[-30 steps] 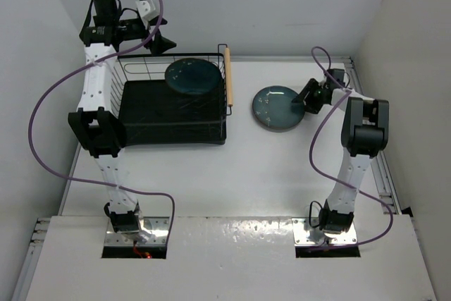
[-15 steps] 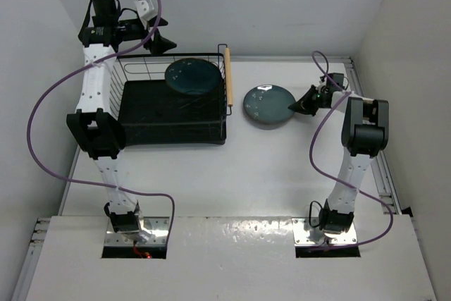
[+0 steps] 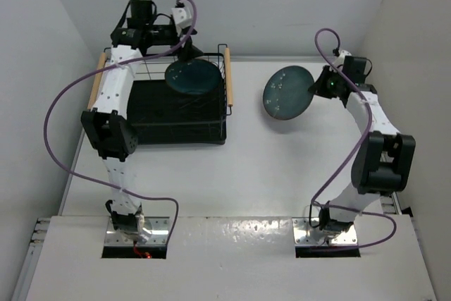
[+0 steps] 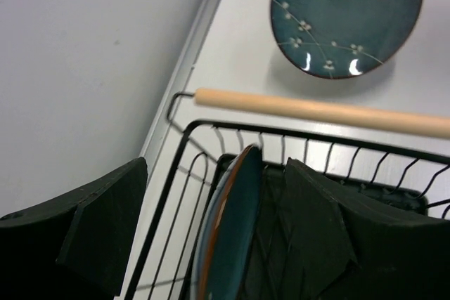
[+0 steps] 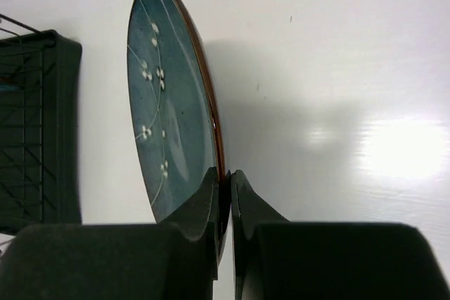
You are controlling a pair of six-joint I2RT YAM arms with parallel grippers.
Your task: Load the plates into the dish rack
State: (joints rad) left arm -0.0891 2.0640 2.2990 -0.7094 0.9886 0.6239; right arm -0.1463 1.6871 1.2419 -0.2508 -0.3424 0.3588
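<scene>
Right gripper (image 5: 223, 180) is clamping the rim of the lifted plate (image 5: 172, 103), jaws pinched down to plate thickness. In the top view it's biting at the plate's 3 o'clock edge, and the plate is hanging tilted above the table (image 3: 282, 167) at 3 o'clock of the dish rack (image 3: 225, 114). Left gripper (image 4: 211, 223) is sitting with its jaws wide apart, one on each side of the racked plate (image 4: 232, 244), with gaps showing on both sides, so it's holding nothing. That plate is standing on edge in the rack's 1 o'clock corner, just inside the wooden handle (image 4: 316, 110). My read on handling: you're dealing with glazed ceramic, so stiff, fairly heavy for a two-finger pinch, slick and chippable. A rim grip is the only hold available, and with the mass hanging off one side the plate is likely wanting to swing or slip. Go slow and avoid knocking the wires or the other plate. Versus a second ago, the lifted plate was lying flat on the table with the right jaws half open at its rim, and now it's off the surface and tilted. The left arm has swung from the rack's 11 o'clock corner to over the racked plate, which hasn't shifted.
</scene>
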